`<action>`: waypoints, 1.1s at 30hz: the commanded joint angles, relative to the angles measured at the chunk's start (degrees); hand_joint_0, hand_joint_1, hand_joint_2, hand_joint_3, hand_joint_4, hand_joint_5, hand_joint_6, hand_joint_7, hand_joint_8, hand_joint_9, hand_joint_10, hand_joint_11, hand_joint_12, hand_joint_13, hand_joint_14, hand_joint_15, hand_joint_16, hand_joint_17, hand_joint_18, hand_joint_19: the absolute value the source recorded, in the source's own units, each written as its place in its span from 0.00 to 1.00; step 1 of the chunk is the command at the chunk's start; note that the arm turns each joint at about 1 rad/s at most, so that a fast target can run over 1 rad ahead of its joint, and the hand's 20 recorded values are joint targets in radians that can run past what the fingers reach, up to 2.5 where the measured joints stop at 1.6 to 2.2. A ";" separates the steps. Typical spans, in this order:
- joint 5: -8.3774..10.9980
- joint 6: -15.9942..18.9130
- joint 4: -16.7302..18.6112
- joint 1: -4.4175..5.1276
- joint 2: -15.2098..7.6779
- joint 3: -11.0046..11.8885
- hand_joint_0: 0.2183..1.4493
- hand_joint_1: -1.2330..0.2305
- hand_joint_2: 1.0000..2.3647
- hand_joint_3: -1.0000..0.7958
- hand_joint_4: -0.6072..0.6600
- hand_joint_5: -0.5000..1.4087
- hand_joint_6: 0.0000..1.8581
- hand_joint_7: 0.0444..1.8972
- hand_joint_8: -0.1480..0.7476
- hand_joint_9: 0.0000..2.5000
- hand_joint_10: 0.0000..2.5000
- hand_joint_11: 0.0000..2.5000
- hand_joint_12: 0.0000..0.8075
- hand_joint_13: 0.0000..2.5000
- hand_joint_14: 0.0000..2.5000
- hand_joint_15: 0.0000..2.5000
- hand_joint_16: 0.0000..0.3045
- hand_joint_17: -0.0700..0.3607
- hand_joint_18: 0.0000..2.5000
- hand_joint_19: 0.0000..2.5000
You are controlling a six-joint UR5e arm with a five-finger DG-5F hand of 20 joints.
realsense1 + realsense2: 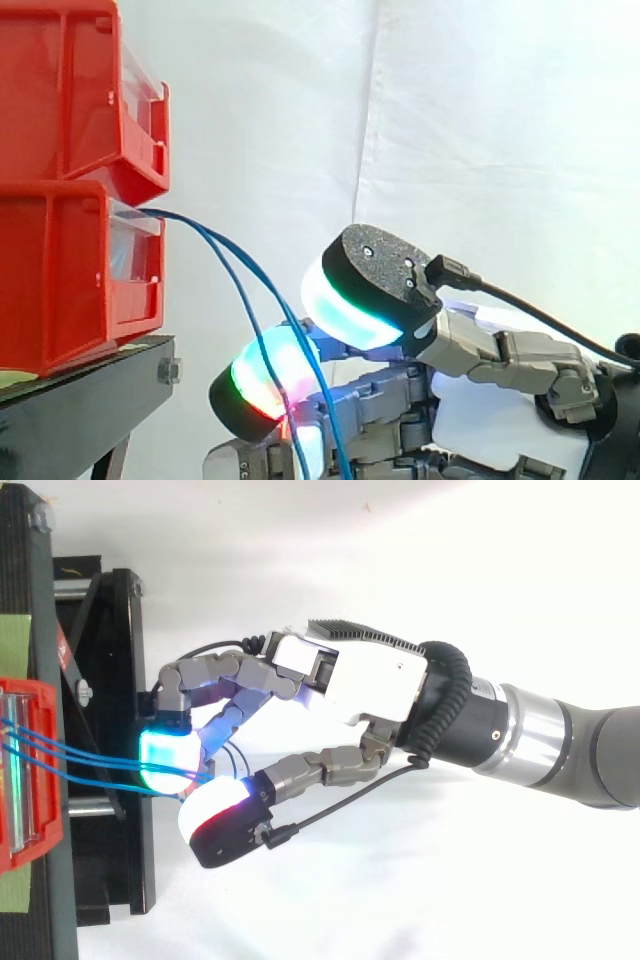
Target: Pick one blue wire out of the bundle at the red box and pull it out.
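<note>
**Red glow at the pads: blue wires (185, 222) not yet pinched right of the bins**

You have the hand (350, 685) reaching in from the right. Its fingers are curled, and one finger pad (165, 755) faces the thumb pad (222, 818). The wires run into the narrow gap between those pads, but read it as an open hover and not yet a pinch. In the side view two strands pass the pads close together. You cannot tell from either view whether only one will be caught or both.

The wires leave the front of the lower red bin (60, 270), which sits on the black stand (90, 395) at the far left. From there they arc rightward and down to the pads, then drop below the hand.

This is the relation your next move depends on. The bin lies to the left of the hand, and the wires' long axis runs left to right between the two. A pull should probably go straight right, along that line and away from the bin. The strands still look fairly slack near the bin mouth, so expect little resistance early. If both strands end up in the pinch, both are likely to come.
</note>
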 commanded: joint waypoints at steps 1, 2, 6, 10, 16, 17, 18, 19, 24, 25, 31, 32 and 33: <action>0.01 0.00 0.29 0.04 -0.03 -0.02 0.25 0.37 0.00 0.32 0.65 0.22 0.32 0.71 0.44 0.39 0.01 0.29 0.46 0.21 0.01 0.14 0.19 0.46 0.16 0.14; 0.10 0.00 0.21 0.13 -0.03 -0.02 0.25 0.37 0.01 0.33 0.66 0.22 0.32 0.71 0.44 0.39 0.01 0.29 0.45 0.21 0.01 0.14 0.19 0.46 0.16 0.14; 0.10 0.08 0.03 0.04 -0.03 0.07 0.28 0.36 0.01 0.37 0.63 0.21 0.34 0.69 0.44 0.39 0.01 0.30 0.44 0.21 0.01 0.14 0.18 0.45 0.16 0.15; 0.10 0.00 0.29 0.13 -0.03 -0.02 0.28 0.35 0.01 0.41 0.61 0.20 0.38 0.64 0.43 0.39 0.01 0.30 0.45 0.21 0.01 0.14 0.18 0.45 0.16 0.14; 0.10 0.26 0.03 0.13 -0.03 0.33 0.29 0.33 0.01 0.42 0.64 0.19 0.42 0.63 0.44 0.39 0.01 0.31 0.45 0.21 0.01 0.14 0.18 0.45 0.17 0.14; 0.10 0.26 0.03 0.13 0.06 0.42 0.29 0.33 0.01 0.42 0.64 0.19 0.43 0.62 0.44 0.39 0.01 0.31 0.45 0.21 0.01 0.14 0.18 0.45 0.17 0.13; 0.10 0.26 0.03 0.04 -0.03 0.42 0.30 0.32 0.01 0.41 0.64 0.18 0.44 0.61 0.44 0.39 0.01 0.31 0.45 0.22 0.01 0.14 0.18 0.45 0.17 0.13; 0.10 0.26 0.03 0.13 0.06 0.51 0.30 0.31 0.01 0.41 0.64 0.18 0.44 0.61 0.45 0.39 0.01 0.32 0.45 0.22 0.01 0.14 0.18 0.45 0.17 0.13; -0.08 0.88 -0.41 0.04 0.06 1.30 0.31 0.28 0.01 0.38 0.64 0.18 0.45 0.60 0.45 0.39 0.01 0.32 0.45 0.22 0.01 0.14 0.18 0.45 0.17 0.13; -0.08 1.23 -0.67 0.04 0.06 1.30 0.32 0.28 0.01 0.37 0.64 0.18 0.45 0.59 0.44 0.39 0.01 0.32 0.45 0.22 0.01 0.14 0.18 0.45 0.17 0.13; -0.08 2.28 -1.73 0.04 0.24 1.38 0.30 0.29 0.00 0.29 0.66 0.19 0.45 0.59 0.44 0.40 0.01 0.32 0.44 0.22 0.01 0.14 0.18 0.44 0.18 0.13; -0.08 2.46 -1.90 0.04 0.24 1.38 0.30 0.30 0.00 0.29 0.66 0.19 0.45 0.59 0.44 0.40 0.01 0.32 0.44 0.22 0.01 0.13 0.18 0.45 0.18 0.13; -0.08 2.55 -2.08 0.04 0.32 1.38 0.29 0.33 0.00 0.28 0.65 0.19 0.44 0.59 0.44 0.40 0.01 0.32 0.44 0.22 0.01 0.13 0.18 0.45 0.18 0.13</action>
